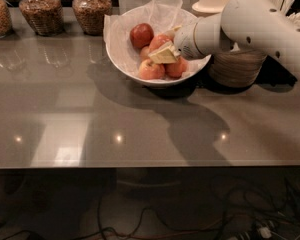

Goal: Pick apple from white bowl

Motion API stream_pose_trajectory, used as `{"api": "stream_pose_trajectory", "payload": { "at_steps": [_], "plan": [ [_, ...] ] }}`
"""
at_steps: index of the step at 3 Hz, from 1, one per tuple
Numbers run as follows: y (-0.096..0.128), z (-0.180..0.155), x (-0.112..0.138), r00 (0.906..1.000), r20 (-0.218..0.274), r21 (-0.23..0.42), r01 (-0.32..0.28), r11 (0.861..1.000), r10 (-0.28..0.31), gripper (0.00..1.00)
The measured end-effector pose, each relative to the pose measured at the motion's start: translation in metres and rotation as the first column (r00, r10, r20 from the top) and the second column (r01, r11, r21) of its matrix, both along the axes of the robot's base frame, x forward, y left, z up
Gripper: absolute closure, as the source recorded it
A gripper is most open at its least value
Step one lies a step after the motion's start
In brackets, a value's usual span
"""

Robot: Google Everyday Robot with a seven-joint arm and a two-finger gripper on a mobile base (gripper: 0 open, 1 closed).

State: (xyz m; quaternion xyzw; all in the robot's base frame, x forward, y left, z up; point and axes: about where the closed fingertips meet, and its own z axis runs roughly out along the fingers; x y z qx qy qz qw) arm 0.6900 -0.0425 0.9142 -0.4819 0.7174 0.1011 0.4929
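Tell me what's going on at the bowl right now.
The robot's arm reaches in from the right, with its end effector inside the white bowl, low over the middle of the apples. All the apples sit on the tissue lining, and none has been lifted out.

The white bowl (121,66) stands far on the table (140,124), with apples (141,34) in it. The gripper (164,54) is over them. Jars (91,6) stand far left, and a basket (237,69) is right of the bowl.
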Motion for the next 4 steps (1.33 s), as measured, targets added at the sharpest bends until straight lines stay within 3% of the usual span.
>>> {"api": "stream_pose_trajectory", "payload": {
  "at_steps": [1, 3, 4],
  "plan": [
    [-0.001, 0.009, -0.003, 0.9998, 0.019, 0.008, -0.006, 1.000, 0.006, 1.00],
    [-0.010, 0.054, -0.028, 0.9950, 0.078, 0.032, -0.065, 0.997, 0.062, 1.00],
    [-0.029, 0.060, -0.057, 0.9931, 0.049, 0.010, -0.107, 0.994, 0.107, 1.00]
  ]
}}
